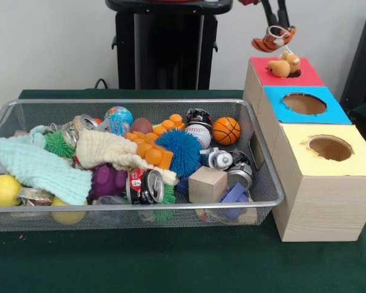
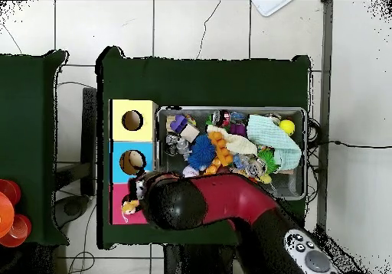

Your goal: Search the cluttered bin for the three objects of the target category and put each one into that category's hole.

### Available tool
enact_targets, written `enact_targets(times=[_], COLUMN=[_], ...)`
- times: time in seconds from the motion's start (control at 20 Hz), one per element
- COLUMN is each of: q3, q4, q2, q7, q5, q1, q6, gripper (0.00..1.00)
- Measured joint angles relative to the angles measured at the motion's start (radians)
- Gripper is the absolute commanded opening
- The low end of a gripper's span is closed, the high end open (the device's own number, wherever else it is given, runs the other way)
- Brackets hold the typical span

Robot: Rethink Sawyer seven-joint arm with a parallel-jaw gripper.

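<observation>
My gripper (image 1: 276, 25) hangs at the top right, shut on the orange tiger-striped plush (image 1: 272, 40), which dangles above the red-topped box (image 1: 305, 75). The tan-brown plush (image 1: 283, 64) lies at the hole in that red top, sticking out and covering most of it. In the overhead view the arm (image 2: 207, 202) covers the gripper; the tan plush (image 2: 130, 207) shows on the red top (image 2: 117, 212). The wire-mesh bin (image 1: 265, 183) stands left of the boxes, full of clutter. I see no third plush.
The blue-topped hole (image 1: 304, 103) and the yellow-topped hole (image 1: 329, 148) lie nearer the camera in the same row of boxes. The bin holds a mint cloth (image 1: 39, 165), a blue spiky ball (image 1: 179, 151), a small basketball (image 1: 226, 130), a wooden cube (image 1: 207, 184) and cans.
</observation>
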State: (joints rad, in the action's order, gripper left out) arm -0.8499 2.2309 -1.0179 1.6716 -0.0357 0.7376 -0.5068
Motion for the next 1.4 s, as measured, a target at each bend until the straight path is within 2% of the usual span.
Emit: enact_targets(times=[0.3, 0.45, 0.65, 0.9, 1.4], q3=[0.033, 0.065, 0.100, 0.168, 0.204], q4=[0.047, 0.071, 0.087, 0.096, 0.102], q2=[0.021, 0.057, 0.092, 0.130, 0.104], q7=[0.000, 0.000, 0.000, 0.000, 0.000], q5=[0.013, 0.032, 0.047, 0.054, 0.106], q1=[-0.093, -0.149, -0.185, -0.227, -0.233], q6=[0.094, 0.181, 0.229, 0.235, 0.233], gripper=[0.00, 0.00, 0.00, 0.00, 0.00])
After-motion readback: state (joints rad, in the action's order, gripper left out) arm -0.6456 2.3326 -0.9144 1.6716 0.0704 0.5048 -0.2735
